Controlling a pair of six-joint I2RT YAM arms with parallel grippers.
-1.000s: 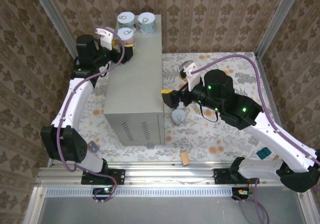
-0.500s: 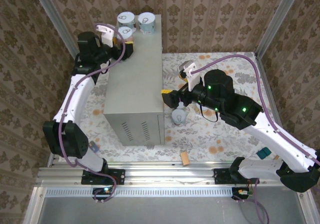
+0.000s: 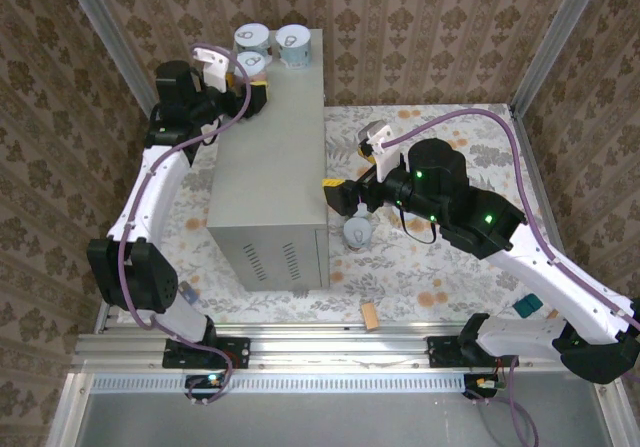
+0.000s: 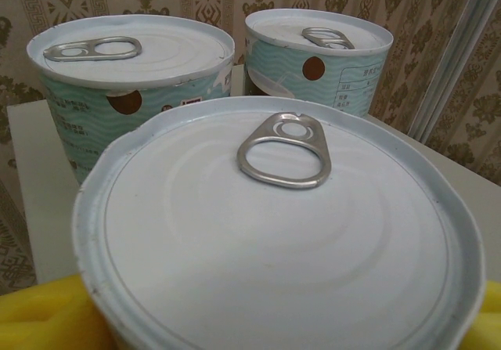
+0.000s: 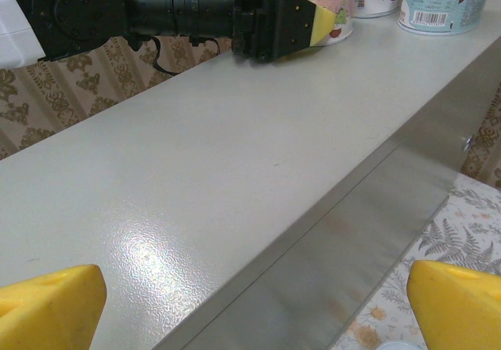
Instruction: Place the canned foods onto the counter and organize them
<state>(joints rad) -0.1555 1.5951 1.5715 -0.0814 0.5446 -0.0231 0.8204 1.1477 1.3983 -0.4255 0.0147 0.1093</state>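
Left pincer [image 3: 248, 77] grips can [image 4: 282, 232] on desk [image 3: 270, 167]. We should square it beside two cans [image 4: 133, 76]. Right pincer [image 5: 254, 299] gapes empty.

floral floor [image 3: 400, 267] | tan block [image 3: 371, 316] near front rail [image 3: 330, 349] | damask walls [image 3: 420, 27]

3 white-lidded cans [image 3: 252, 39] stand upright at the grey counter's [image 3: 270, 167] far end.
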